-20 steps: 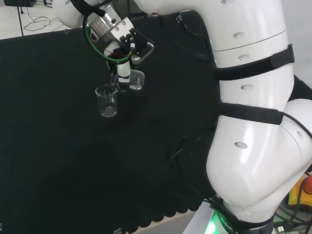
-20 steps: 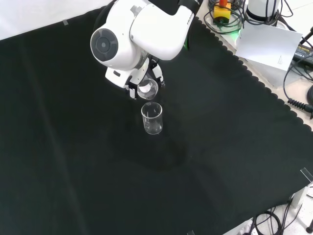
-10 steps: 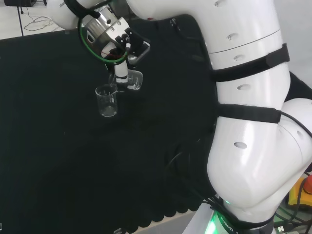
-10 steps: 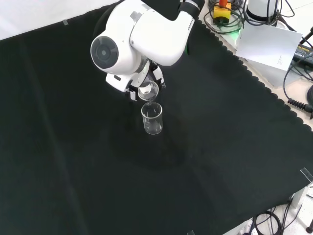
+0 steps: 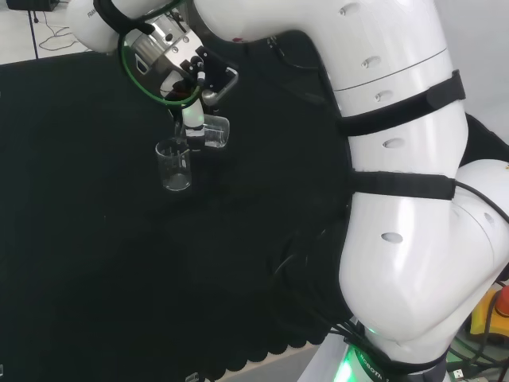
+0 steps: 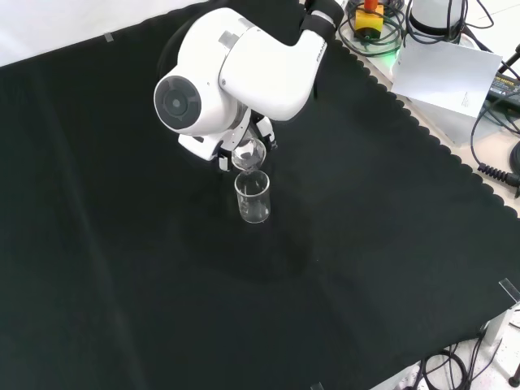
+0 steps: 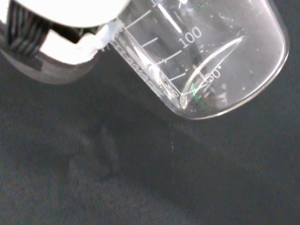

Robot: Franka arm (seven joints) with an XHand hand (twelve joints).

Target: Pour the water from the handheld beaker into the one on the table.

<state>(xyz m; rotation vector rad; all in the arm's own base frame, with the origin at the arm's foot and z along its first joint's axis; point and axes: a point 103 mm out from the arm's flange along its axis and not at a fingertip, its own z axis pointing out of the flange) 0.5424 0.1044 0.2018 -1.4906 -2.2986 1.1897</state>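
A clear beaker [image 5: 174, 165] stands upright on the black cloth [image 5: 95, 263]; the front view has this beaker [image 6: 253, 197] just below the arm's big white link. The hand [image 5: 193, 119] is shut on a second clear beaker [image 5: 213, 133], tipped on its side with its mouth toward the standing one. In the front view the held beaker [image 6: 248, 154] hangs right above the standing beaker's rim, with the hand [image 6: 264, 134] mostly hidden behind the link. Up close in the wrist view, the tilted graduated beaker [image 7: 206, 61] holds a little water low in its wall, beside a finger [image 7: 65, 42].
The arm's white links [image 5: 398, 199] take up the right of the head view. In the front view a white box [image 6: 451, 77], cables [image 6: 496, 162] and the cloth's scalloped edge [image 6: 431, 138] lie at the right. Bare cloth surrounds the beakers.
The hand has shifted a little left in the head view. The held beaker has tipped further, and its mouth has come closer over the standing beaker.
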